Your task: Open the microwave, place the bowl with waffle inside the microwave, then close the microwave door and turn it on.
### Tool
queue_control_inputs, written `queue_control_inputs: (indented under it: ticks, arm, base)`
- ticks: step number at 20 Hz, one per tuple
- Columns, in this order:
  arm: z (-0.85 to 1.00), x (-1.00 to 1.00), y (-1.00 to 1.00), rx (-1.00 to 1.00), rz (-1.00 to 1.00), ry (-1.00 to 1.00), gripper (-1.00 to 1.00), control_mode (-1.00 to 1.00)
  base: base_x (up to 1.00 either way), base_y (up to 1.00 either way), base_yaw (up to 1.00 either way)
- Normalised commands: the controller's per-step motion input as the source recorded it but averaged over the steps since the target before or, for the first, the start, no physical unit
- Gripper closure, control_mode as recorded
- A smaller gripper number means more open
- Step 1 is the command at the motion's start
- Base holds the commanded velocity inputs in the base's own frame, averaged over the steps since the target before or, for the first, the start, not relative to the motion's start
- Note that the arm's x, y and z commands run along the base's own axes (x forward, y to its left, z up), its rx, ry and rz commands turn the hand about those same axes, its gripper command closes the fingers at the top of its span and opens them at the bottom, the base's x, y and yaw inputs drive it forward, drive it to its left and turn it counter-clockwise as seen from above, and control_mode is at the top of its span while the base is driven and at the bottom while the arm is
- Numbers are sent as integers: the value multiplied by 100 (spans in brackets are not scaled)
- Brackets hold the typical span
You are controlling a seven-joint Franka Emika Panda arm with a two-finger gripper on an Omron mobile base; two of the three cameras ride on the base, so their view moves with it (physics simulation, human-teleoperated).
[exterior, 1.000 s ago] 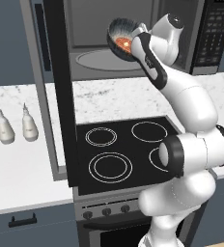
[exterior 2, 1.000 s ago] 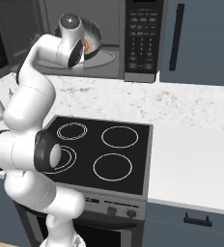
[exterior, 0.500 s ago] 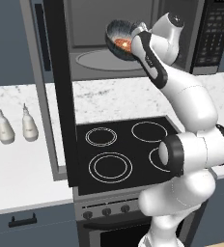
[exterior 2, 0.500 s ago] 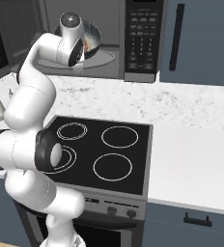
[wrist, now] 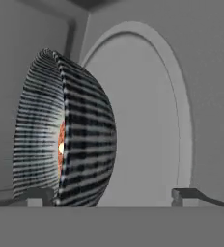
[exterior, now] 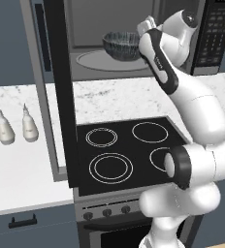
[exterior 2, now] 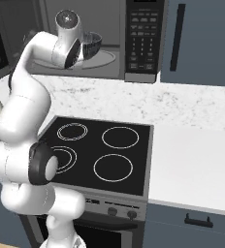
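Simulated kitchen: a marble counter flanks a black stovetop, with two small bottles on the counter at 9 o'clock of the burners.

The microwave sits above and behind the stovetop. The microwave door stands swung fully open toward the camera in the left base view, so the opening step is done.

The bowl is inside the cavity, upright over the glass turntable; whether it rests on the plate or hangs just above it cannot be told. In the hand view the waffle shows as an orange sliver inside the bowl.

The gripper has its fingertips spread wide — one tip touches the bowl's rim, the other is well apart at 3 o'clock. It looks released, not clamping.

Judgement: placement is at or near completion. Still outstanding — withdrawing the arm, closing the door, pressing the keypad.
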Motion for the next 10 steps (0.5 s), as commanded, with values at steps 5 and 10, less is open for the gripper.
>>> queue_control_inputs:
  ticks: [5,10]
  arm:
    - [0,-100,-3,-1,9,-30,-100,-100]
    - [-2,-100,0,-3,6,-29,-100,-100]
  base:
    - [0,0,0]
    - [0,0,0]
